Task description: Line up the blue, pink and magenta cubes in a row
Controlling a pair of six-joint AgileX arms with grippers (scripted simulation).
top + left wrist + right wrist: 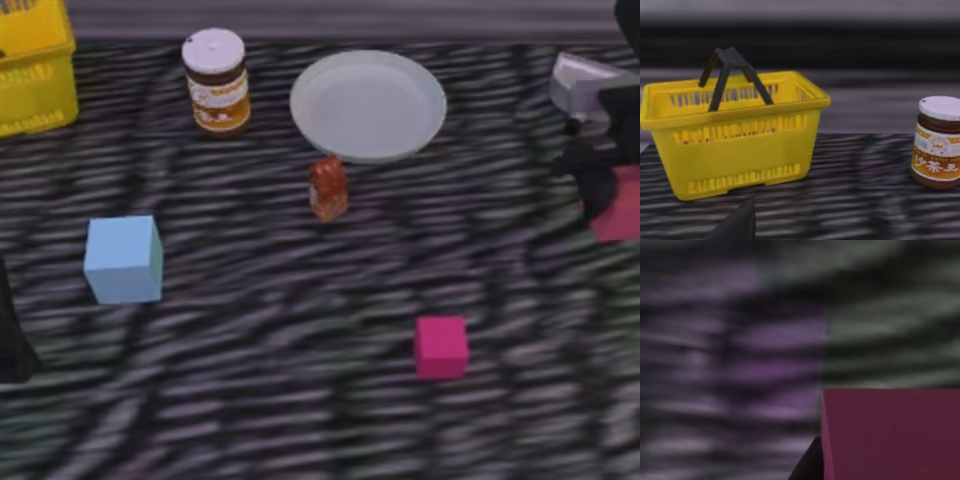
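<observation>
The light blue cube (124, 259) rests on the table's left side. The small magenta cube (441, 347) sits right of centre toward the front. The pink cube (622, 210) lies at the right edge, partly covered by my right gripper (598, 180), which hangs directly over its left part. In the right wrist view the pink cube (890, 435) fills the near corner, with a dark piece of the gripper against its side. My left gripper (14, 345) is parked at the left edge, in front of the blue cube.
A yellow basket (35, 65) stands at the back left, with a brown jar (216, 82) and a white plate (368, 105) along the back. A small orange-brown figure (328, 188) stands in front of the plate. A grey object (580, 82) sits back right.
</observation>
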